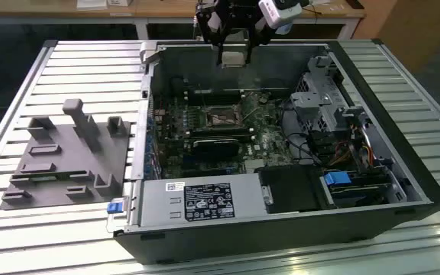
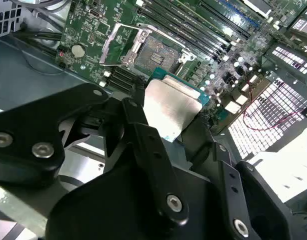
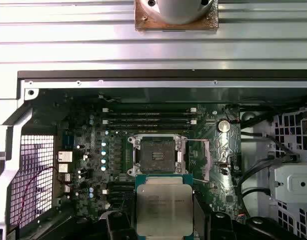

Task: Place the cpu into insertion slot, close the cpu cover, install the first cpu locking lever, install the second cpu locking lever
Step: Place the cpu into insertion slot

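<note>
My gripper [image 1: 233, 54] hangs above the green board in the open computer case, shut on the cpu [image 1: 233, 57]. The cpu is a flat square chip with a silvery top and a teal edge, seen in both wrist views [image 2: 171, 105] [image 3: 164, 207] with a black finger [image 2: 143, 135] on either side. The insertion slot [image 1: 222, 117] lies uncovered on the green board, dark with a pale metal rim [image 2: 156, 52] [image 3: 156, 152]. The cpu cover [image 2: 113, 45] [image 3: 199, 160] stands flipped open beside the slot. The cpu is well above the slot and apart from it.
A grey fixture block [image 1: 67, 154] sits on the slatted table at the exterior view's left. Inside the case are a power supply [image 1: 197, 200], a drive cage [image 1: 319, 103], cables [image 1: 311, 149], a black card [image 1: 213, 148] and long memory slots [image 3: 148, 117].
</note>
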`<action>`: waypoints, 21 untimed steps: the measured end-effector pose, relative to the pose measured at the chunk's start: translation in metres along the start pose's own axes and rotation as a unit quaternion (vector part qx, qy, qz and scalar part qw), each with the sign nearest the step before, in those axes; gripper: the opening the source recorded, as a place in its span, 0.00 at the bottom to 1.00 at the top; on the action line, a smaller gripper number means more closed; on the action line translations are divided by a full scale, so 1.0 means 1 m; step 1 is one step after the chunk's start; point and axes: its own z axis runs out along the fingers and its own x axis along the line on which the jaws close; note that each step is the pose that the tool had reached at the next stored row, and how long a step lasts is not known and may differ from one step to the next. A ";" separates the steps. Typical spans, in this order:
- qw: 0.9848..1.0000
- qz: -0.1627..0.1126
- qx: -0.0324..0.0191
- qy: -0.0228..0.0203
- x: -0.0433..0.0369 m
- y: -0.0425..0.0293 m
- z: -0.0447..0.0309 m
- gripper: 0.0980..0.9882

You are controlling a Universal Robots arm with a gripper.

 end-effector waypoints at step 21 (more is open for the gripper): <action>1.000 0.000 0.000 0.000 -0.0003 -0.0012 0.0138 0.50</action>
